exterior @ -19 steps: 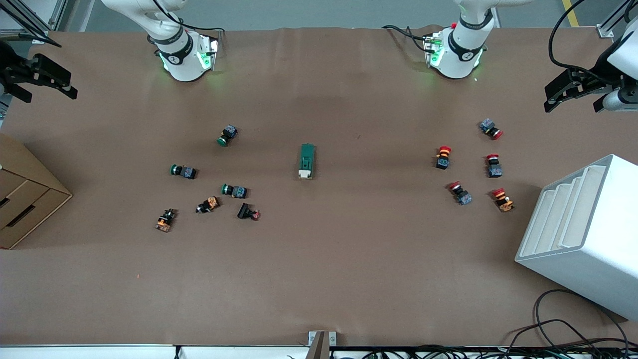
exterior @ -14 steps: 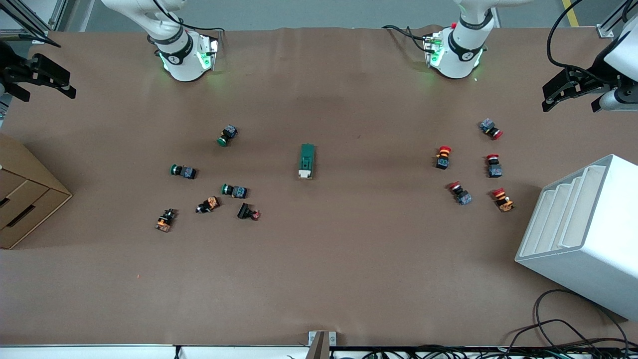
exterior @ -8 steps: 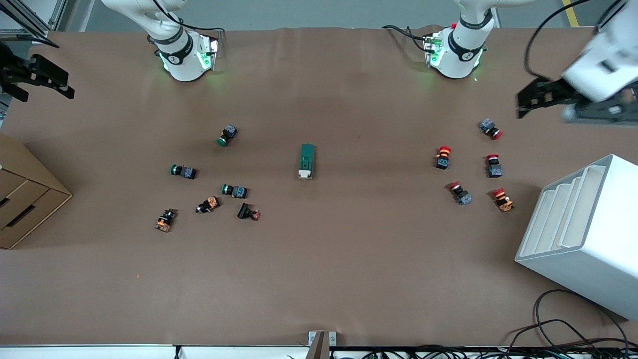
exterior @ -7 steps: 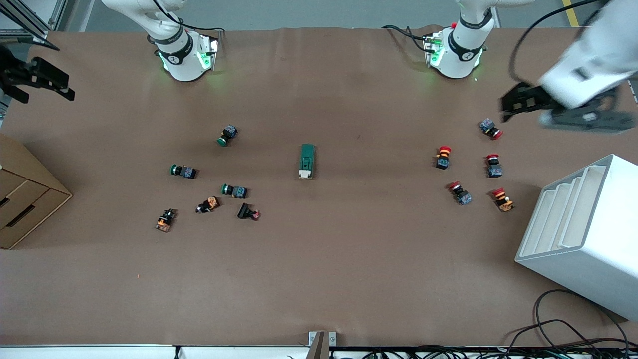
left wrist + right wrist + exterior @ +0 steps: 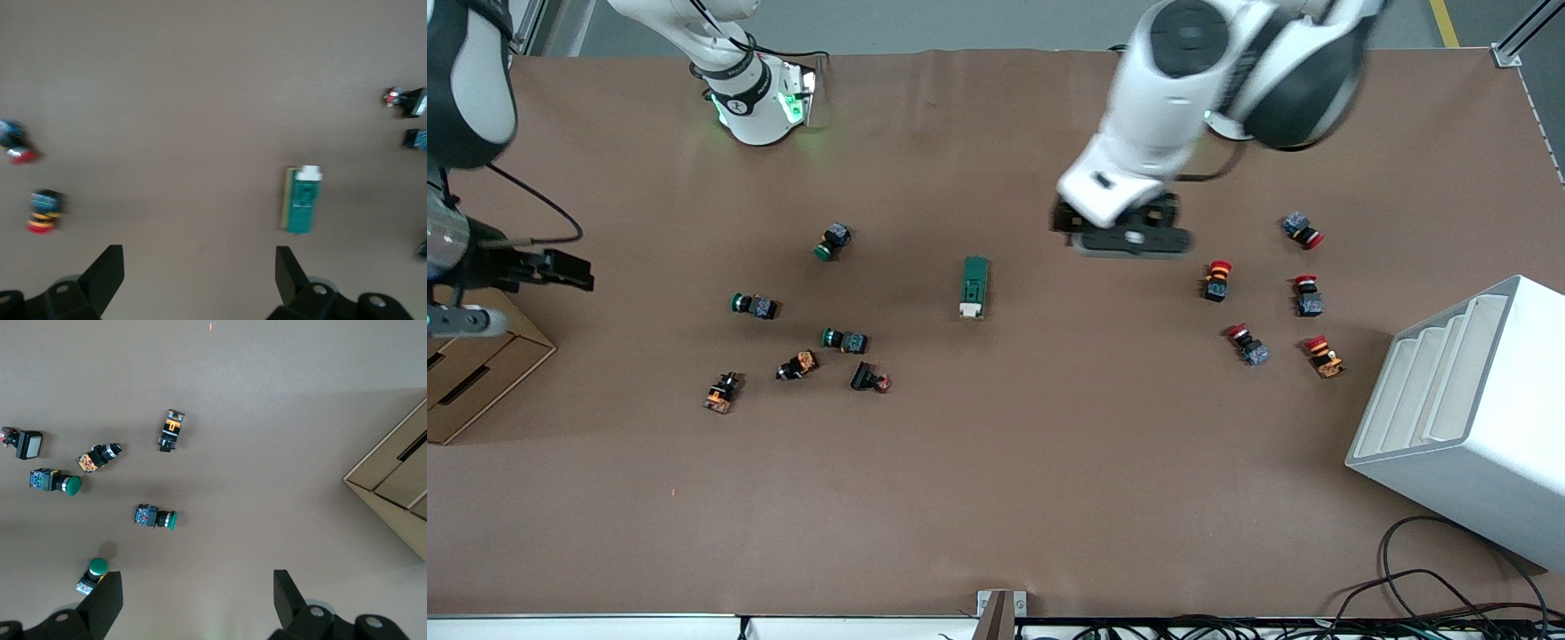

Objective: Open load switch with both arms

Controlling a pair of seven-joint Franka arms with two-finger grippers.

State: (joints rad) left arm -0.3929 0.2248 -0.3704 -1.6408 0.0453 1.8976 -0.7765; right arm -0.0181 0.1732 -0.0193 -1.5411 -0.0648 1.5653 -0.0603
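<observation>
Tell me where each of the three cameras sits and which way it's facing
Front view: high across the table, facing both bases; shows the left gripper and right gripper.
Left wrist view: on the left arm, looking down past open fingers at the load switch.
Right wrist view: on the right arm, looking down past open fingers at the green push-buttons.
Front and left wrist views share the load switch.
</observation>
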